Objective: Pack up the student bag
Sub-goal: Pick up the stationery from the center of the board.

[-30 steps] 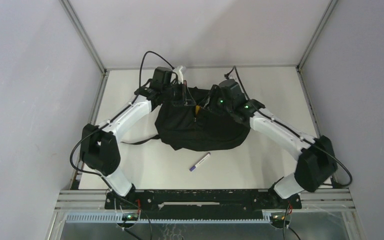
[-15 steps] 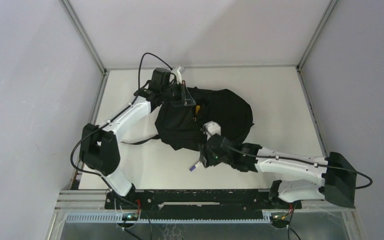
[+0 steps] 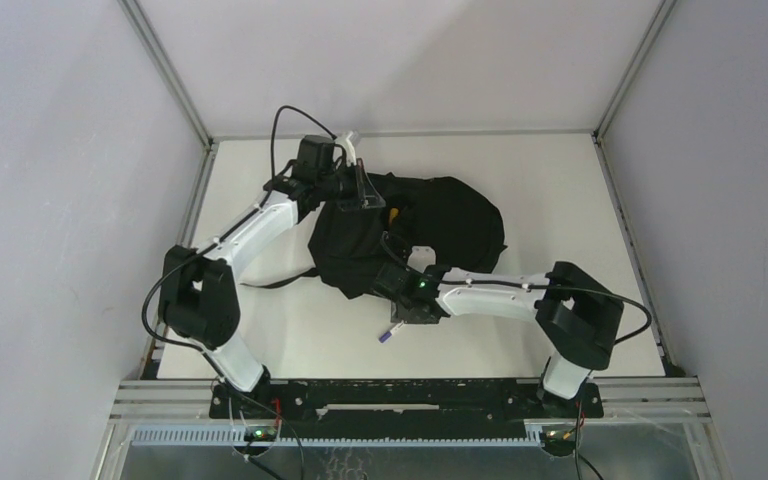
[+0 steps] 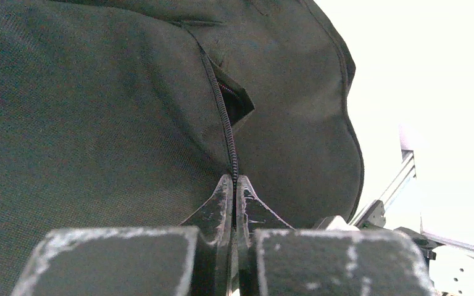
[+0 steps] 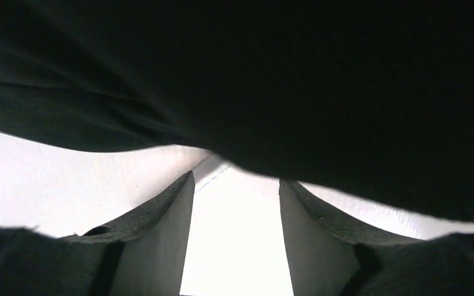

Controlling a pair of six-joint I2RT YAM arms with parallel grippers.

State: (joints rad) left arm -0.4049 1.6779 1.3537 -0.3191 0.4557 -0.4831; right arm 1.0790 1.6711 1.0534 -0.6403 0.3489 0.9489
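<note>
The student bag (image 3: 450, 225), a soft black backpack, lies at the middle back of the table. My left gripper (image 3: 364, 192) is shut on the bag's zip edge at its left top and holds it up. The left wrist view shows the jaws (image 4: 234, 185) pinched on the zip line of the bag (image 4: 99, 111), with a small gap in the zip (image 4: 236, 106) above. My right gripper (image 3: 403, 318) is open and low at the bag's front edge, over a white pen with a purple cap (image 3: 387, 336). In the right wrist view the gripper (image 5: 236, 185) is empty under dark bag fabric (image 5: 321, 80).
A black strap (image 3: 278, 283) trails from the bag to the left, under the left arm. The right arm is folded low across the front right of the table (image 3: 260, 335). Metal frame posts stand at the back corners.
My right arm left the bag's far top, swung to the front and now sits low by the pen. My left gripper kept its hold on the bag and shifted slightly left.
</note>
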